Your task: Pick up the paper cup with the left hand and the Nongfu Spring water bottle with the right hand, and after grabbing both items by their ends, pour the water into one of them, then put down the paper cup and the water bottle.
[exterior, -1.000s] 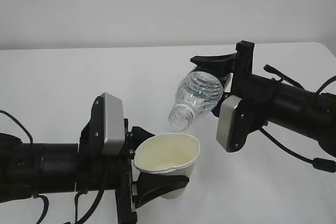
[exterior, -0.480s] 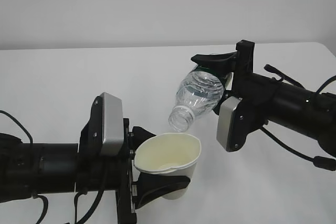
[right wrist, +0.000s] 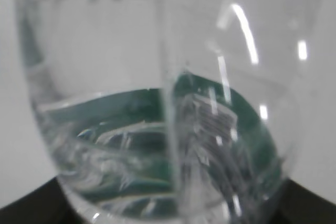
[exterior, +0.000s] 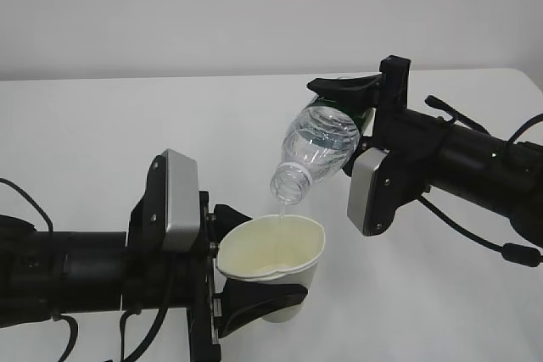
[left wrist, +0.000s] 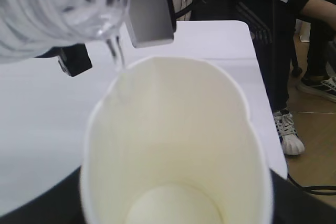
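My left gripper (exterior: 254,264) is shut on the white paper cup (exterior: 276,252), which it holds upright by its lower part, low at the centre. The rim is squeezed into an oval. My right gripper (exterior: 348,120) is shut on the base end of the clear Nongfu Spring water bottle (exterior: 321,148), tilted mouth-down just above the cup's far rim. A thin stream of water (exterior: 280,209) falls from the neck into the cup. In the left wrist view the cup (left wrist: 173,145) fills the frame, with the bottle (left wrist: 58,9) and the water (left wrist: 118,56) at top left. The bottle (right wrist: 163,103) fills the right wrist view.
Both arms hang over a white table (exterior: 127,125). The right wrist's silver plate (left wrist: 149,6) is close behind the cup. Beyond the table's right edge stands a person in dark trousers and sneakers (left wrist: 289,135).
The right gripper has lifted the bottle slightly, bringing its mouth a little higher above the cup's rim. Water now trickles out. The left arm and the cup have held still.
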Robot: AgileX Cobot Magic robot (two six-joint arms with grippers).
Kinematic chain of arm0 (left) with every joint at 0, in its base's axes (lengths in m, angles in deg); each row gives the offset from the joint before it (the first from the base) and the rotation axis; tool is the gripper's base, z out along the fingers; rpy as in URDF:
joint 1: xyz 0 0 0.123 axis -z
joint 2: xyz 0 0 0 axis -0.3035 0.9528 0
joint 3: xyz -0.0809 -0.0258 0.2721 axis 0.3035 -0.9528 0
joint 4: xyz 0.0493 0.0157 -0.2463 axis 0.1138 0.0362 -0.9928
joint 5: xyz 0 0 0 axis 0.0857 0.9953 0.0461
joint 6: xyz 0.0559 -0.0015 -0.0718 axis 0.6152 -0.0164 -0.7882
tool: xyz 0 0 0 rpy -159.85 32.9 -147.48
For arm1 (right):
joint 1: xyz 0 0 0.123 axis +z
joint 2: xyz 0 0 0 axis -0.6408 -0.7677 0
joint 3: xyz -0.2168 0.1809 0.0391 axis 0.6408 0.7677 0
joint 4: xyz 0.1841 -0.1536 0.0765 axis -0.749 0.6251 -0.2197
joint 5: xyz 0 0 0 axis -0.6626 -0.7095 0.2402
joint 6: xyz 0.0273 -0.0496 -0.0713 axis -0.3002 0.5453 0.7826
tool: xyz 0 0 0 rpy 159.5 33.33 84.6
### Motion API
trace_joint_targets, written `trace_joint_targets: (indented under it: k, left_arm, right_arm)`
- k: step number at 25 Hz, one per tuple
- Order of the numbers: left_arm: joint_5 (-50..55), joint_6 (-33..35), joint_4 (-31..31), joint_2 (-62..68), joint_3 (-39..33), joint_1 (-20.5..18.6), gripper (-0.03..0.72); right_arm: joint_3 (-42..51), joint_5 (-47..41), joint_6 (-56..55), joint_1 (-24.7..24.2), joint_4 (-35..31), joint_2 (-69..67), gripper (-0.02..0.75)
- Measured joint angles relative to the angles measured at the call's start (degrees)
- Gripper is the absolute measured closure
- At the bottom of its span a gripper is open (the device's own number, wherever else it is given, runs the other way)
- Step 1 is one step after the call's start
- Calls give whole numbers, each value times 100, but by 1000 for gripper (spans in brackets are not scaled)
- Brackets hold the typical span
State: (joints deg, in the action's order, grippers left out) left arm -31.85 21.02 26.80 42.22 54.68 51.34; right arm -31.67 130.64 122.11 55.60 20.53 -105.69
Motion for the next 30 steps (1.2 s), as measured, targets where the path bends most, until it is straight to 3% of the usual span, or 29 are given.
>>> trace_joint_targets:
  k: [30]
  left_arm:
    - [0, 0, -275, 0, 0, 0, 268]
  right_arm:
    - [-50, 0, 148, 0, 0, 0, 277]
